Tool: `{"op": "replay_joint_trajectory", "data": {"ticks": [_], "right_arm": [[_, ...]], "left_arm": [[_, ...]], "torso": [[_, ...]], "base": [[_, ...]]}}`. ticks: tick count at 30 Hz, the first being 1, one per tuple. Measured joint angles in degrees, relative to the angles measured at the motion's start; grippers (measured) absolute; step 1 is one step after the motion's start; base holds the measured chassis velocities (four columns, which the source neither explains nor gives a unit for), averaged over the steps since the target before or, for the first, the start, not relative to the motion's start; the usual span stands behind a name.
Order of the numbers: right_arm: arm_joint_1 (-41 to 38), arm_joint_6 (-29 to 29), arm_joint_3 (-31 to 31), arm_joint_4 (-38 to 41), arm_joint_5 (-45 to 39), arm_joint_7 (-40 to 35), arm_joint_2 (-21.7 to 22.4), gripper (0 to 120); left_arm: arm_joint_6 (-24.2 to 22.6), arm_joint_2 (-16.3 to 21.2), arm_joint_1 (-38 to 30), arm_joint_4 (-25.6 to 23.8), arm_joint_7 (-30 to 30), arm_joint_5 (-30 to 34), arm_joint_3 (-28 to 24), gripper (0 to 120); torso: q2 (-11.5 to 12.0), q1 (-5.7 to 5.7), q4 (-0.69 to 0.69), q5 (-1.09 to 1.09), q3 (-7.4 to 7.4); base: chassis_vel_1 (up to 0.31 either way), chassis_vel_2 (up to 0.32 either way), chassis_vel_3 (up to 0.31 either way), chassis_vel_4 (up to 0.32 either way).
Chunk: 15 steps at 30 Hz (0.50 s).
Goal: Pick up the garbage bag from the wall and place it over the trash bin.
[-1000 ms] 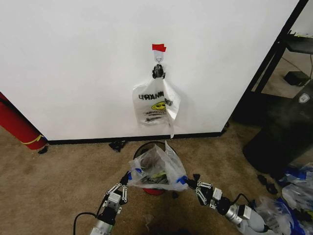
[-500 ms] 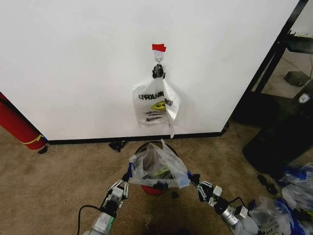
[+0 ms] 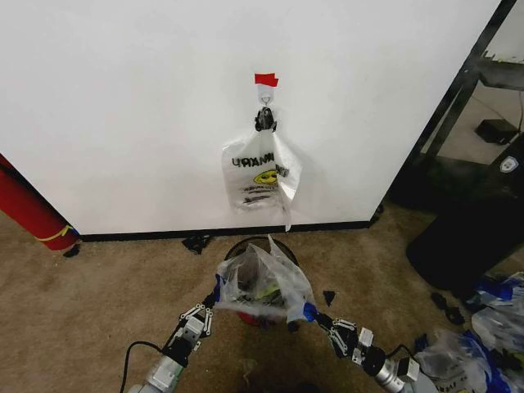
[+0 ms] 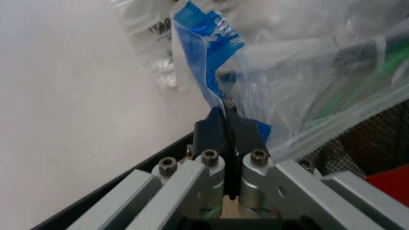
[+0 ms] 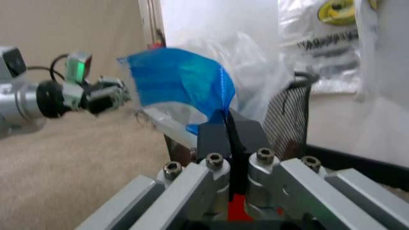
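White wall (image 3: 123, 106) and brown carpet made up the backdrop, with a second bag (image 3: 260, 173) hanging off a hook under red tape. Both pincers were clamped tight on the garbage bag (image 3: 262, 282), left pincer (image 3: 214, 295) and right pincer (image 3: 308, 311) each pinching a blue patch at opposite sides, stretching it just above the trash bin (image 3: 246, 244). Honestly the risk looked like this: film that thin could slip or tear at the pinch points, or the mouth could snag only one side of the mesh rim and collapse inward. Bag itself was crinkly, translucent white, bunched up in the middle, sagging between the grips.
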State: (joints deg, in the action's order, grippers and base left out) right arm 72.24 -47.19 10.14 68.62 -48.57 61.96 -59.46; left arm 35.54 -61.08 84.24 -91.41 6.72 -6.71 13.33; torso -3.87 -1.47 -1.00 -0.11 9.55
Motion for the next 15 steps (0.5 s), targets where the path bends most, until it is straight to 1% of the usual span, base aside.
{"op": "replay_joint_trajectory", "data": {"ticks": [6,10,11,15], "right_arm": [[-1.22,0.03,-0.14,-3.00,0.45,-1.42,-0.58,0],[-1.88,0.05,-0.92,-3.69,-0.80,-6.63,-1.70,0],[-1.88,0.05,-0.92,-3.69,-0.80,-6.63,-1.70,0],[-1.87,0.07,-1.83,-1.96,-4.35,-10.91,-2.80,0]], "left_arm": [[0.03,0.34,-1.20,1.56,-0.15,-0.23,-0.07,0],[0.06,-0.73,-3.42,4.01,-0.16,-0.23,-0.42,0],[0.06,-0.73,-3.42,4.01,-0.16,-0.23,-0.42,0],[-0.37,-1.30,-4.77,4.95,-0.15,0.00,-0.55,0]], "torso": [[0.00,0.00,-0.01,0.00,0.00],[0.00,0.00,-0.01,0.00,0.00],[0.00,0.00,-0.01,0.00,0.00],[0.00,0.00,-0.01,0.00,0.00]], "base": [[0.000,0.000,0.000,0.000],[0.000,0.000,0.000,0.000],[0.000,0.000,0.000,0.000],[0.000,0.000,0.000,0.000]]}}
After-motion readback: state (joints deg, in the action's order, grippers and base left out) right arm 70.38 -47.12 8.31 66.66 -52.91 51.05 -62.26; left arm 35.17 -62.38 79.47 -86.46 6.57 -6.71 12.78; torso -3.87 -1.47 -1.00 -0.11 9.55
